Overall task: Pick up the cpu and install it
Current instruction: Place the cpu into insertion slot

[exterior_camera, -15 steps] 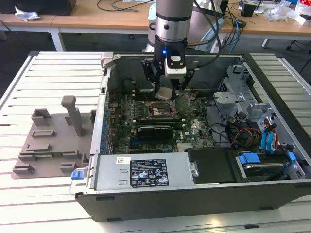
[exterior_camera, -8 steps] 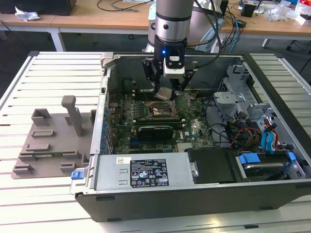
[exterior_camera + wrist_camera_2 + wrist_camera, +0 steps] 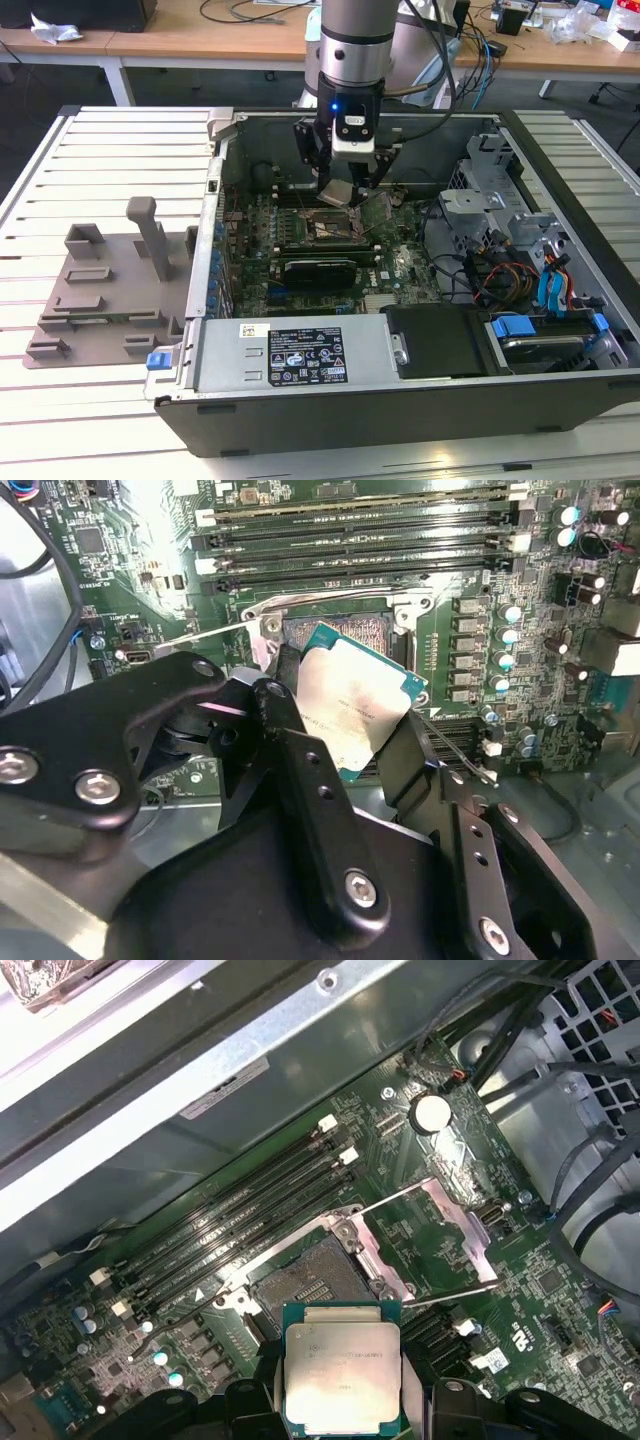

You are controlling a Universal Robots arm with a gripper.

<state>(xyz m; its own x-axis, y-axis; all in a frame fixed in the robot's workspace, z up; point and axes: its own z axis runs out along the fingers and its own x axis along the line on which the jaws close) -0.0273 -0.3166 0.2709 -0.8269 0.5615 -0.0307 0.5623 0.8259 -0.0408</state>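
— Silver-grey metal faces us: the cpu, top plate up, sits clamped between the two black fingers of the gripper.
— So we call the gripper closed on it?
— We do. In the second wrist view a finger presses on each of two opposite edges of the chip. The jaws stand only as far apart as the chip is wide.
— Where do we place it?
— Inside the open computer case, over the green motherboard. In the exterior view it hangs tilted just above the socket, apart from it and not seated.
— And the socket itself?
— In the first wrist view we see it uncovered, with its load plate swung back. The memory slots run alongside it. The chip's pale green edge shows around the metal plate in both wrist views.
— Anything outside the case?
— A grey tray lies on the slatted table, on the exterior view's left, well apart from the gripper.
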